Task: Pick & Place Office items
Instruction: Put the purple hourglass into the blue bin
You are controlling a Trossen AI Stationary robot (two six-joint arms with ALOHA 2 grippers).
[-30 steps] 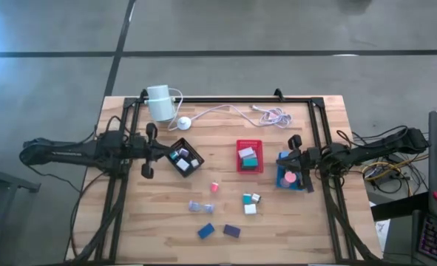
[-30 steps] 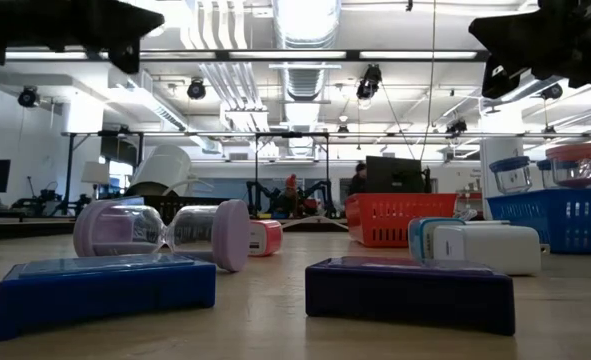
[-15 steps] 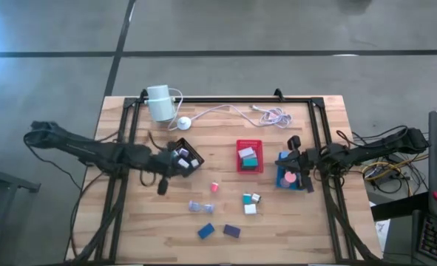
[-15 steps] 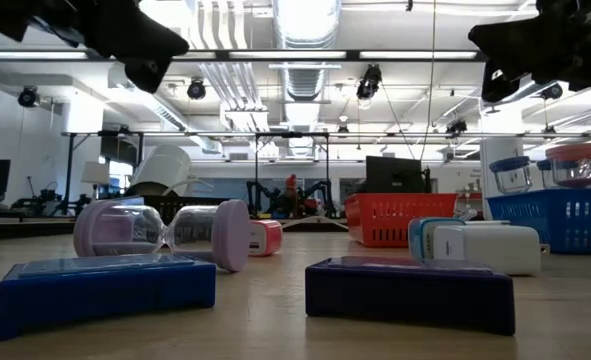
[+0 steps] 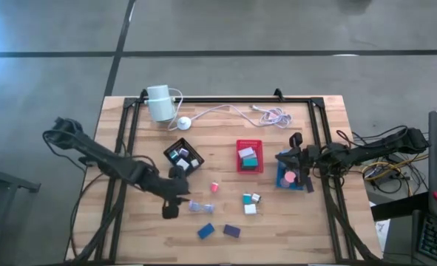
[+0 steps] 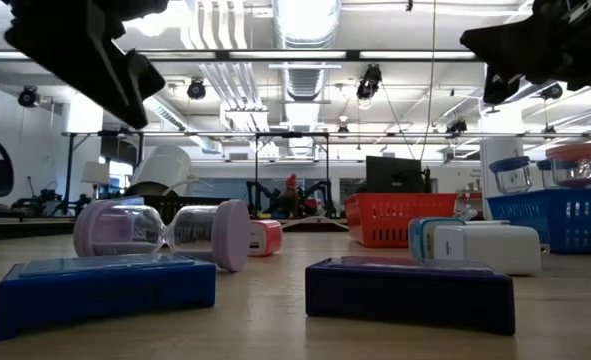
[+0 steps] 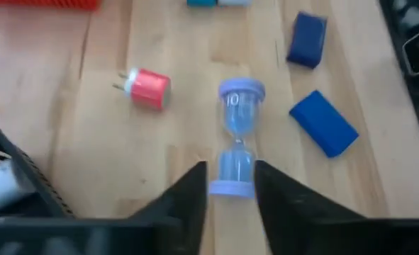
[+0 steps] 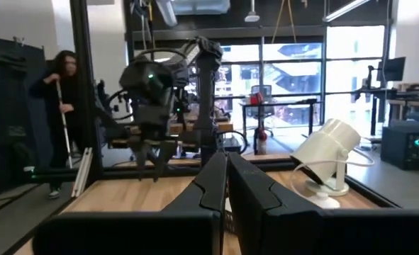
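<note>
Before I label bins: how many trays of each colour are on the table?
black tray: 1
red tray: 1
blue tray: 1
Total: 3

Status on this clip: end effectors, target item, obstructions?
Left end effector open, over the sand timer. Right end effector shut above the blue tray. Nothing blocking.

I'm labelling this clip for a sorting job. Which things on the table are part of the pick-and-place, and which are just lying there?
Part of the job:
- hourglass timer, in front of the left gripper
- pink plug piece
- two blue blocks
- teal and white pieces
- black tray, red tray, blue tray

Lying about:
- white cylinder
- its cable
</note>
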